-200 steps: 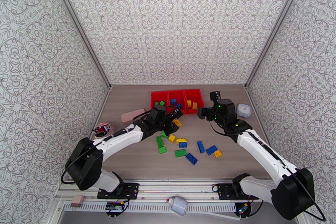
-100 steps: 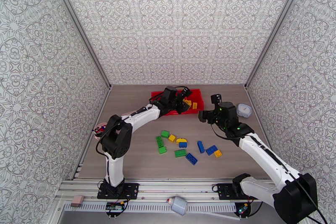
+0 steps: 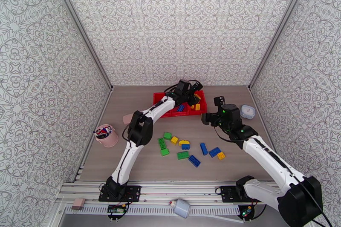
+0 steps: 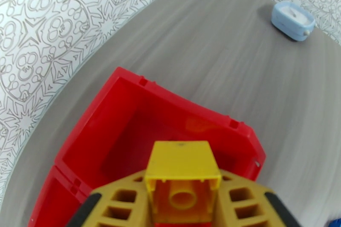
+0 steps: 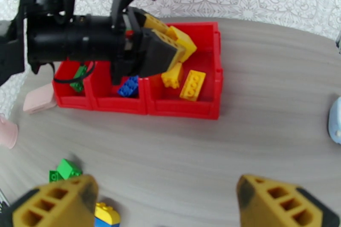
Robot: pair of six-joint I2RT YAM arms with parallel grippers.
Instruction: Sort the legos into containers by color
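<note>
Left claw (image 4: 183, 204) clamped on yellow lego (image 4: 182, 166), directly above the end bin of the containers (image 4: 128, 91). Right claw (image 5: 166, 200) stands apart, holding nothing, with the containers ahead of it. Loose legos (image 3: 183, 154) lie on the bench (image 3: 238, 159) to its left.

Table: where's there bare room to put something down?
The table is bare in the back left corner, between the left wall and the red bins, and along the near edge in front of the loose bricks. The middle is crowded with bricks; the left gripper holds a yellow brick over the right-hand bin.
</note>
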